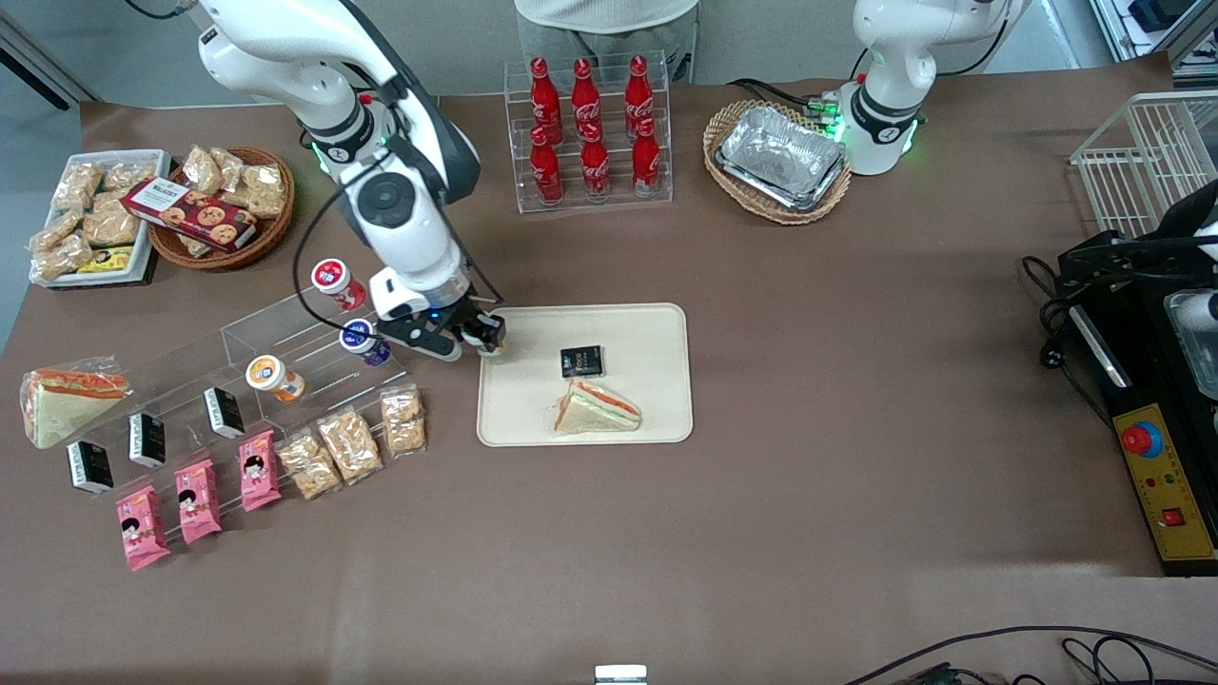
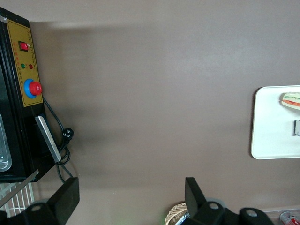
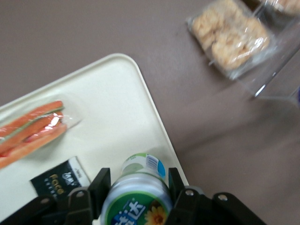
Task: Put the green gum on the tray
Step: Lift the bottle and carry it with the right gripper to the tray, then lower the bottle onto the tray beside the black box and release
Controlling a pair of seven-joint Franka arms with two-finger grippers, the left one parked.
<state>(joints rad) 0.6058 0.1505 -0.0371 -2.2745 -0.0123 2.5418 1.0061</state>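
Note:
My right gripper [image 1: 489, 340] is shut on the green gum [image 3: 138, 190], a small white jar with a green-rimmed lid. It holds the jar over the cream tray [image 1: 647, 419], at the tray's edge toward the working arm's end. In the right wrist view the jar sits between the two black fingers [image 3: 100, 185] above the tray's rim [image 3: 154, 112]. In the front view the jar is almost hidden by the gripper. A wrapped sandwich [image 1: 598, 407] and a small black packet [image 1: 581, 362] lie on the tray.
A clear acrylic rack [image 1: 238, 381] beside the tray holds a red-lidded jar [image 1: 333, 280], a blue-lidded jar [image 1: 363, 341], an orange-lidded jar [image 1: 271, 376] and black packets. Snack bags [image 1: 350, 444] and pink packets [image 1: 195, 499] lie nearer the camera. Cola bottles [image 1: 590, 133] and a basket of foil trays [image 1: 780, 157] stand farther away.

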